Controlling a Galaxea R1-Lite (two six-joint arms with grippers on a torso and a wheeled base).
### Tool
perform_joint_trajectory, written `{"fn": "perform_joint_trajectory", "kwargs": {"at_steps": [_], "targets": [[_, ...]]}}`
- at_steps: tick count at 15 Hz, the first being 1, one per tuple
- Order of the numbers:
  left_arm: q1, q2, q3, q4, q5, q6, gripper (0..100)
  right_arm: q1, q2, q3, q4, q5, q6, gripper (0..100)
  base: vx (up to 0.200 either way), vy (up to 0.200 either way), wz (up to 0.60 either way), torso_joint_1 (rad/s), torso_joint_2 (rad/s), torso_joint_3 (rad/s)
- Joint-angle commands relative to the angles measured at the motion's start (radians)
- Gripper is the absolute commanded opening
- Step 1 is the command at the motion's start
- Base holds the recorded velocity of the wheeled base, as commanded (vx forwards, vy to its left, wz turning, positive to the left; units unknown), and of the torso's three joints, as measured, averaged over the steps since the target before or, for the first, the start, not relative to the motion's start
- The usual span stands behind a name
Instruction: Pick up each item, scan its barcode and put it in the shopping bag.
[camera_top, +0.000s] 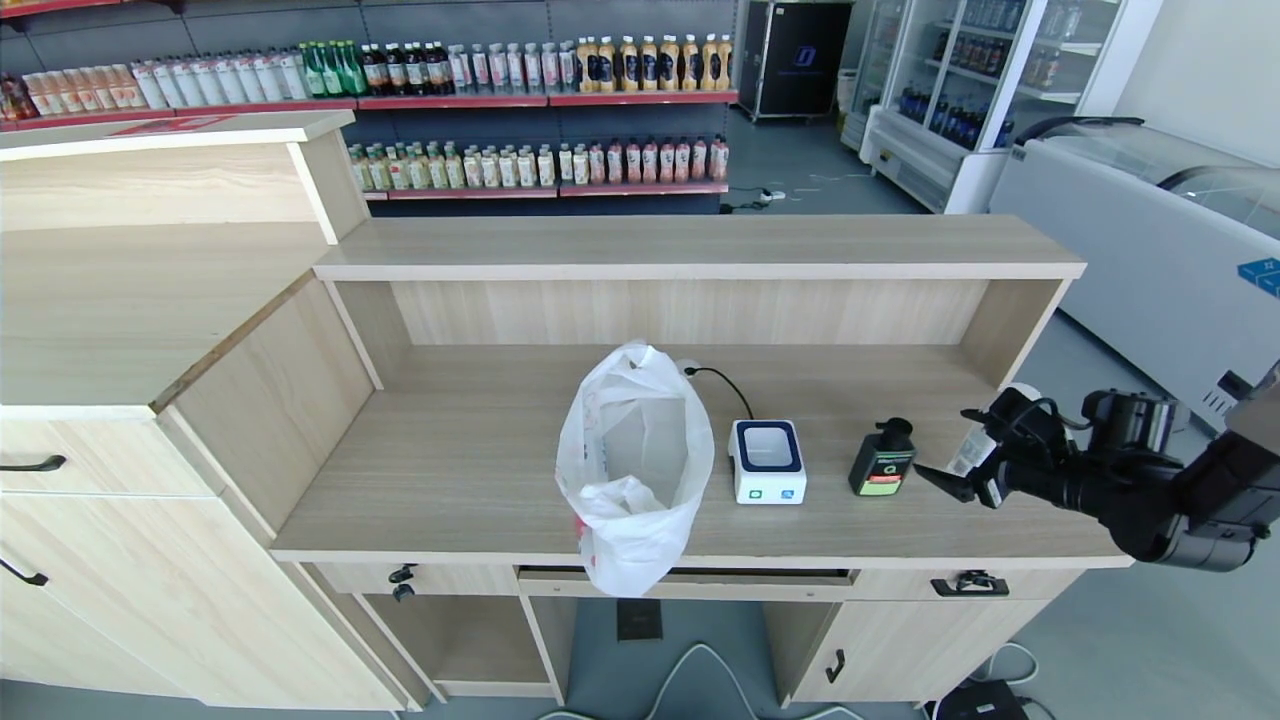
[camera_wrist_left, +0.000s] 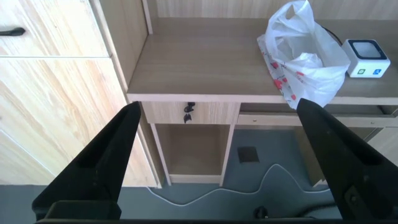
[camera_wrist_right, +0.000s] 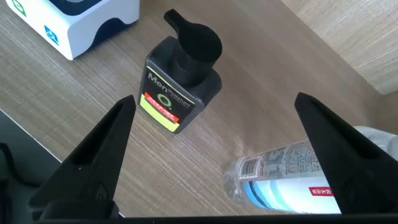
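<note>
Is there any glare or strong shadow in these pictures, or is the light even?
Head view: even light, only faint shadows beside the shopping bag and scanner on the counter. Right wrist view: a pale sheen on the wood between the pump bottle and the clear bottle. Left wrist view: the bag looks bright white, with no hard shadow.

Light wood tabletop (camera_top: 480, 470) with raised back ledge (camera_top: 700, 245); matching cabinet drawers (camera_top: 90, 470) on the left. Behind: red-edged shelves (camera_top: 540, 100) of bottled drinks, glass-door fridge (camera_top: 960, 70), white chest freezer (camera_top: 1130, 230). Grey floor (camera_top: 800, 170). Bright, even light.
</note>
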Motion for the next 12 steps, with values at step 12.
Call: {"fn": "perform_joint_trajectory", "kwargs": {"at_steps": [12], "targets": [[0.0,0.0,0.0,0.0,0.0,0.0,100,0.063,0.182,-0.158,0.002,0.053,-0.007,100,0.0,0.0,0.0,0.0,0.0,0.0]]}}
